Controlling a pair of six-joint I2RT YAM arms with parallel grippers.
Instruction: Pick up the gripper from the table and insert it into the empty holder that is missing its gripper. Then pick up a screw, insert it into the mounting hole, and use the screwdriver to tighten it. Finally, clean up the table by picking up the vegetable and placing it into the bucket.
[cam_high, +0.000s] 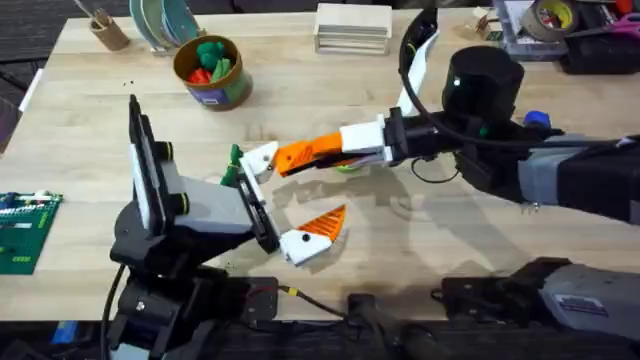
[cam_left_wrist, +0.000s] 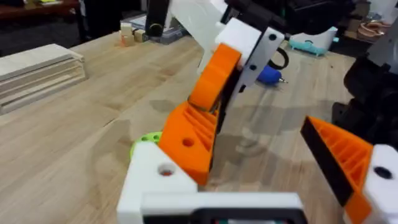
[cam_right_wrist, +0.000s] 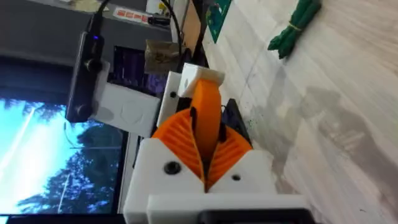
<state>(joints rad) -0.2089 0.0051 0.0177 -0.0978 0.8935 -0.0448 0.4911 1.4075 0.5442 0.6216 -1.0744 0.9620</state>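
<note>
**Fingertip carried to the empty mount**

Fingers of the right gripper (cam_high: 318, 152) are seen clenched on the gripper (cam_right_wrist: 206, 118), the small orange wedge pinched between the ribbed pads. Its long axis is pointed toward the left arm, and its tip is met by the holder (cam_high: 259, 158), the white mount lacking a pad. The left gripper (cam_high: 285, 200) is held spread wide, grasping nothing. Insertion is judged underway, not seated. The vegetable (cam_high: 233, 165) is left just beside the holder; the bucket (cam_high: 211, 71) is kept well apart.

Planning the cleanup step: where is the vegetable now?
In the overhead view the vegetable lies on the table at centre-left, beside the left hand's upper finger.
</note>
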